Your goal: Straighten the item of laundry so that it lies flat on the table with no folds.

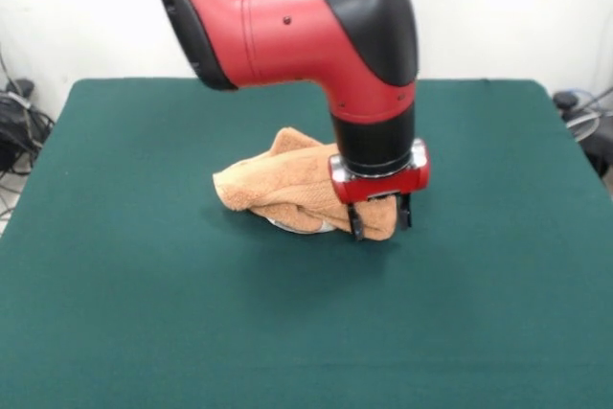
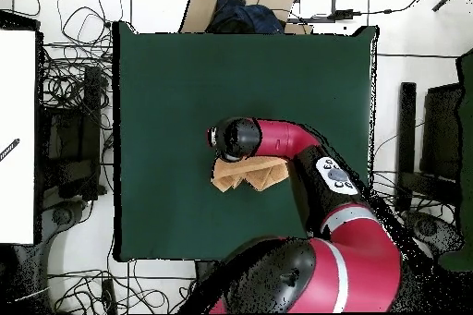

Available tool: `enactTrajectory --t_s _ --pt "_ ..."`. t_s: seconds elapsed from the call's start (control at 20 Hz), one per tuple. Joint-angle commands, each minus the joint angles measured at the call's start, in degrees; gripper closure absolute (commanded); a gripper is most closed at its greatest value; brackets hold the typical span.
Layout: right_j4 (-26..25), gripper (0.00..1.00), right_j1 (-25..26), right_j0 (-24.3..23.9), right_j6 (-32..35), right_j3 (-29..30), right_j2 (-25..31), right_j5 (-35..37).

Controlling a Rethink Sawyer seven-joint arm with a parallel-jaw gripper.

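Looking at the front view, you can see your gripper (image 1: 380, 216) down low at one end of the towel (image 1: 287, 189), and its two dark fingers (image 1: 355, 221) stand a little apart with the towel's end between them, so it looks like they are pinching the cloth there. The towel is all bunched up. It makes a soft orange-tan heap with thick folds, and it spreads away from your gripper toward the left side of that picture. One corner pokes up behind the heap, just beside the black wrist of the arm (image 1: 287, 21). A small pale bit shows under the heap's front edge, close to your gripper, but you cannot tell what it is. The towel sits near the middle of the green surface (image 1: 144, 313), with lots of bare green all around your gripper. From the overhead view, the arm's round black end covers your gripper, so you cannot see the fingers there. The towel (image 2: 249, 175) peeks out right below that black end as a crumpled tan patch, and the surface (image 2: 166, 80) spreads wide on every side of it.
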Motion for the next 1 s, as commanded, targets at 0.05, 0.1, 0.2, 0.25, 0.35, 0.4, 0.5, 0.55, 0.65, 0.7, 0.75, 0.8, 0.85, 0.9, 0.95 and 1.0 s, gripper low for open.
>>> enactTrajectory --t_s 0.05,0.1,0.2,0.25,0.35,0.4,0.5,0.55,0.65,0.7,0.75,0.8,0.85,0.9,0.95,1.0 --pt "-3.48 0.0 4.48 -3.14 -0.69 1.69 2.92 -5.27" --pt "-3.72 0.0 4.73 -3.37 -0.84 1.75 3.19 -5.8" --pt "-3.99 0.0 5.15 -3.86 -0.74 2.09 3.52 -6.62" --pt "-4.04 0.0 5.25 -3.8 -0.52 2.13 3.41 -6.56" --pt "-4.27 0.0 4.77 -3.49 0.14 2.61 3.15 -6.9" --pt "-4.5 0.0 4.6 -3.29 0.31 2.68 3.03 -7.03" --pt "-4.49 1.0 4.59 -3.07 0.39 2.62 2.76 -6.55" --pt "-4.62 1.0 4.43 -2.85 0.51 2.59 2.52 -6.6" --pt "-4.89 1.0 4.12 -2.41 0.76 2.53 2.02 -6.71" --pt "-4.96 1.0 3.97 -2.28 0.8 2.57 1.84 -6.74" --pt "-5.05 1.0 3.87 -2.16 0.89 2.59 1.73 -7.0" --pt "-5.09 1.0 3.84 -2.08 0.89 2.55 1.68 -7.1" --pt "-5.17 1.0 3.76 -1.9 1.05 2.51 1.48 -7.24" --pt "-5.22 1.0 3.74 -1.81 0.96 2.39 1.44 -7.11" --pt "-5.2 1.0 3.7 -1.69 1.1 2.33 1.33 -7.15" --pt "-5.21 1.0 3.63 -1.54 1.28 2.34 1.16 -7.16"
